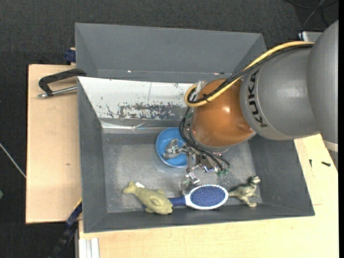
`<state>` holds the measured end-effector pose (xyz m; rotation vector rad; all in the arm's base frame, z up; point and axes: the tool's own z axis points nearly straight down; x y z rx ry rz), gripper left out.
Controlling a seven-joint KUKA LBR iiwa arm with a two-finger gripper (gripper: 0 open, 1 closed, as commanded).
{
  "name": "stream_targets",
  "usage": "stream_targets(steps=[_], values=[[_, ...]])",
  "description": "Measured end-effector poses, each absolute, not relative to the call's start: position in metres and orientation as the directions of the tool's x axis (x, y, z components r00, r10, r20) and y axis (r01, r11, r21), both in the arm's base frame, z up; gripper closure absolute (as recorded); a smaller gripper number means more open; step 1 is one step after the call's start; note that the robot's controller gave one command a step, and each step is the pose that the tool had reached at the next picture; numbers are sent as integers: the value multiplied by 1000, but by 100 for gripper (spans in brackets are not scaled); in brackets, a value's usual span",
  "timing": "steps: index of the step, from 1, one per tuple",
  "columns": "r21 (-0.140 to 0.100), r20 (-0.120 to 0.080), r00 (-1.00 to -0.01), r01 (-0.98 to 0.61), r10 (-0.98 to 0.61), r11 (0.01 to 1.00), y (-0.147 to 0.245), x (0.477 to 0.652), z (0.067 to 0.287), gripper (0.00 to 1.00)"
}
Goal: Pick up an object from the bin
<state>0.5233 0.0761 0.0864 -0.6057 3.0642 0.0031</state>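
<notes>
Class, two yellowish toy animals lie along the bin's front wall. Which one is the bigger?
The left toy animal, long and pale, lying at the handle end of the blue brush. The right toy animal is smaller and darker olive.

The bin (91, 160) is plain grey, and its back wall carries a paler band speckled with dark flecks. Contents: a solid blue round dish (163, 143); a brush (207, 196) with white rim, blue dotted pad and blue handle; a pale yellow-olive toy animal (150, 199); a darker olive-tan toy figure (248, 192). The arm (290, 95) is silver-grey with black lettering, its wrist cover (220, 120) glossy orange, its cable (269, 52) yellow.
</notes>
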Motion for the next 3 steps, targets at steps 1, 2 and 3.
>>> stream_targets(steps=[1, 2, 3], values=[[-2, -10, -934, -358, -358, 934, 47, 562, 79, 0], [2, -6, -933, -361, -361, 933, 49, 561, 82, 100], [-3, -15, -925, -378, -378, 926, 57, 555, 220, 100]])
